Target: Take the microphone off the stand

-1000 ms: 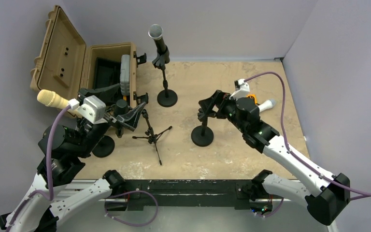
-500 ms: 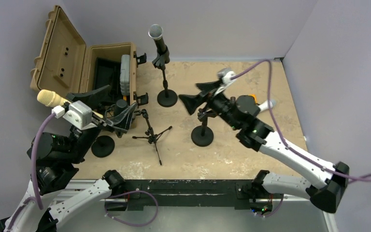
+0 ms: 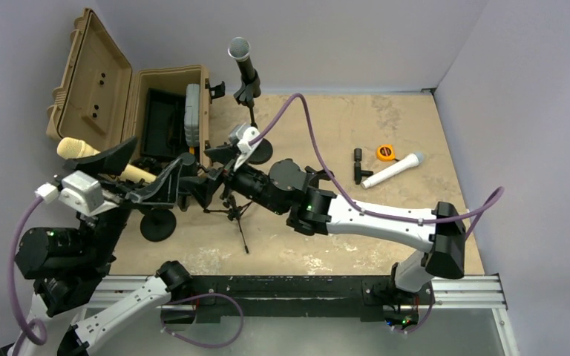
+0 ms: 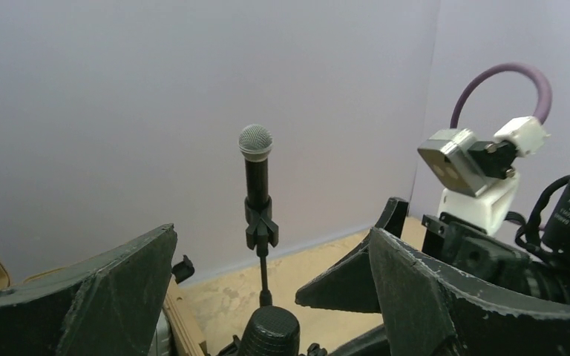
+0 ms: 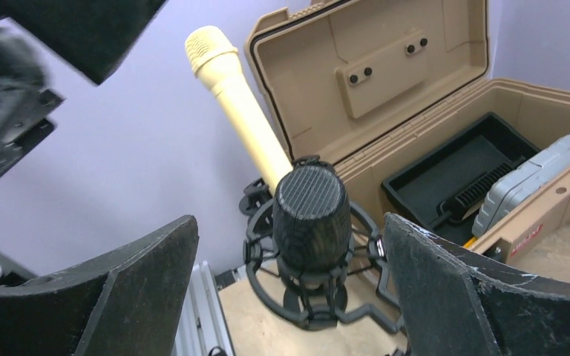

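Observation:
A black microphone (image 3: 187,160) stands upright in a ring shock mount on a small tripod stand (image 3: 234,211) next to the tan case. In the right wrist view the black microphone (image 5: 312,215) sits between the spread fingers of my right gripper (image 5: 291,222), untouched. In the left wrist view its top (image 4: 269,332) is low between the spread fingers of my left gripper (image 4: 271,245). From above, my left gripper (image 3: 159,150) comes from the left and my right gripper (image 3: 206,169) from the right. Both are open.
A cream microphone (image 3: 82,151) leans on a round-base stand (image 3: 158,224) just left. A silver-headed microphone (image 3: 240,52) stands at the back. The open tan case (image 3: 96,81) is at the far left. A white microphone (image 3: 393,170) and an orange tape measure (image 3: 384,153) lie at right.
My right arm has swung far left across the table, from the right-hand stand to the black microphone. My left arm has drawn back to the left, its fingers still spread.

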`<state>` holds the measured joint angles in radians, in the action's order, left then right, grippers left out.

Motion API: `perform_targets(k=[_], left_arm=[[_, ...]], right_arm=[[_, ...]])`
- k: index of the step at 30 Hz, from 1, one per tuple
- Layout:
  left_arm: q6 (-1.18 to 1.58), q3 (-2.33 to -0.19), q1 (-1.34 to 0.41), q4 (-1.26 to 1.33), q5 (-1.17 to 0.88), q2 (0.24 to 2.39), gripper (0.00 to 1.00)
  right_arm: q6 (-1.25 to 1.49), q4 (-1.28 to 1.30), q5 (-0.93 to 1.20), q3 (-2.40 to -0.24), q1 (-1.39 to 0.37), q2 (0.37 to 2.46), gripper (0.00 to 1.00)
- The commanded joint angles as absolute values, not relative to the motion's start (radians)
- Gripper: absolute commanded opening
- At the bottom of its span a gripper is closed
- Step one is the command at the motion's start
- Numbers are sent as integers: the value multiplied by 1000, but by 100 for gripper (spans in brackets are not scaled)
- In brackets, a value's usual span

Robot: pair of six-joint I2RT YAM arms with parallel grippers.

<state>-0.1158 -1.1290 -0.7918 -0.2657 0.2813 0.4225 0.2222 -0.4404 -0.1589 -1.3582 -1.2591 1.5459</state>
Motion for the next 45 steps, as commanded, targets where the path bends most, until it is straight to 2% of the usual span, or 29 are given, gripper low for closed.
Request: perform_targets(k=[1, 12, 18, 19, 25, 28, 39, 43, 45], left_arm=[[-124, -1102, -779, -185, 343, 368, 98], [-122, -1086, -770, -166, 356, 356, 98], [-120, -1086, -767, -171, 350, 370, 98], [-120, -1086, -766, -171, 349, 371, 98], [-118, -1085, -764, -171, 350, 374, 98], [-118, -1083, -763, -169, 358, 376, 98], [-118, -1074, -762, -160, 373, 381, 97], [-120, -1071, -760, -158, 374, 382, 98], [-120, -1071, -761, -157, 377, 383, 97]], right_arm=[[232, -464, -251, -1477, -1262, 1616, 91], [262, -428, -268, -1553, -1262, 1720, 81], [264, -448, -255, -1545, -1262, 1713, 70], [262, -451, -256, -1543, -1262, 1709, 66], [236, -456, -258, -1559, -1262, 1672, 30], [219, -457, -272, -1577, -1262, 1639, 20], [157, -419, -351, -1677, -1258, 1544, 9], [135, -424, -379, -1663, -1240, 1482, 0], [134, -428, -384, -1649, -1223, 1446, 0]])
